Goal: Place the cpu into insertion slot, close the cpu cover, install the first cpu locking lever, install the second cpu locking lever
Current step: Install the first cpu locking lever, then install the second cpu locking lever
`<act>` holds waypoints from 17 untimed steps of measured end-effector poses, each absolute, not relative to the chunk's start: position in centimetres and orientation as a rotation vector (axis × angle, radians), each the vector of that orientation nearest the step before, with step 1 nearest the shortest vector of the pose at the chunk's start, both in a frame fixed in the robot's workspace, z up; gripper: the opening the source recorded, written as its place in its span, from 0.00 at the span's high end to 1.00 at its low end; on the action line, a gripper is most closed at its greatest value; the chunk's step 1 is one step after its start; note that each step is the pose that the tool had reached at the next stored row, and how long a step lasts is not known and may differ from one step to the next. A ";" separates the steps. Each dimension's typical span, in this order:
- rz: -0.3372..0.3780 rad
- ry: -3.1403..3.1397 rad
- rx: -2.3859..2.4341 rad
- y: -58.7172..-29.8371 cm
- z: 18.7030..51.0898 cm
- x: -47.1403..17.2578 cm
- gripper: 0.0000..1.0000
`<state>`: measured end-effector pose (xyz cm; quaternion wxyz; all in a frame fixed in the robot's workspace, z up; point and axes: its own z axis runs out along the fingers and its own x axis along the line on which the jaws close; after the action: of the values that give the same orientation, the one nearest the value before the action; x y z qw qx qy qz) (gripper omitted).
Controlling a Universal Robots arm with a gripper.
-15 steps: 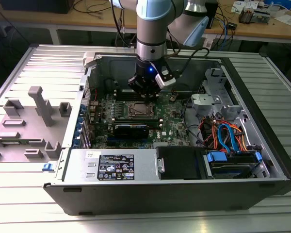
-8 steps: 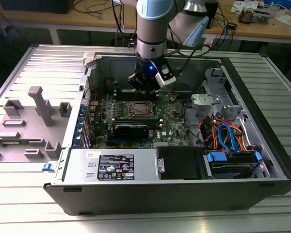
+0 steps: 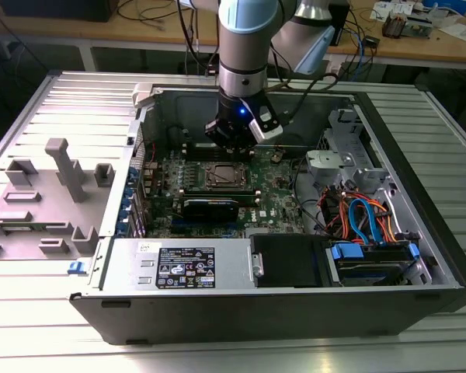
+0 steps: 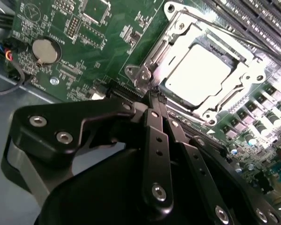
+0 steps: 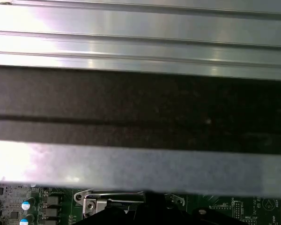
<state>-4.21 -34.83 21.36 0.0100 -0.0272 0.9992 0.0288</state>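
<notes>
Inside the open computer case, my gripper (image 3: pixel 234 146) hangs low over the green motherboard (image 3: pixel 276 194), just behind the insertion slot (image 3: pixel 221 176). In the second wrist view the cpu (image 4: pixel 201 70) lies flat in the slot, its dull silver top showing through the window of the cpu cover (image 4: pixel 250 76). The cover lies down over the cpu. My gripper (image 4: pixel 154 97) is shut, its two black fingers (image 4: pixel 155 136) pressed together, tips at the slot's metal rim (image 4: pixel 143 75) by a corner. A thin lever rod (image 4: pixel 215 26) runs along the slot's other side. I cannot tell whether the tips pinch anything.
Long black memory slots (image 4: pixel 257 16) flank the socket, and a coin battery (image 4: pixel 46 49) sits nearby. A black card (image 3: pixel 210 206), the power supply (image 3: pixel 179 264) and a cabled drive bay (image 3: pixel 365 221) fill the case. A grey fixture tray (image 3: pixel 46 194) lies at the exterior view's left. The case wall (image 5: pixel 140 93) stands close.
</notes>
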 end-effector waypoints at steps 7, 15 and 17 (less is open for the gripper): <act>0.090 3.119 -0.085 -34.9 21.4 -4.2 0.89; 0.090 3.119 -0.085 -35.0 21.4 -4.2 0.89; 0.090 3.119 -0.085 -35.0 21.4 -4.2 0.89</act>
<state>-4.21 -34.99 21.36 0.0099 -0.0272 0.9992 0.0288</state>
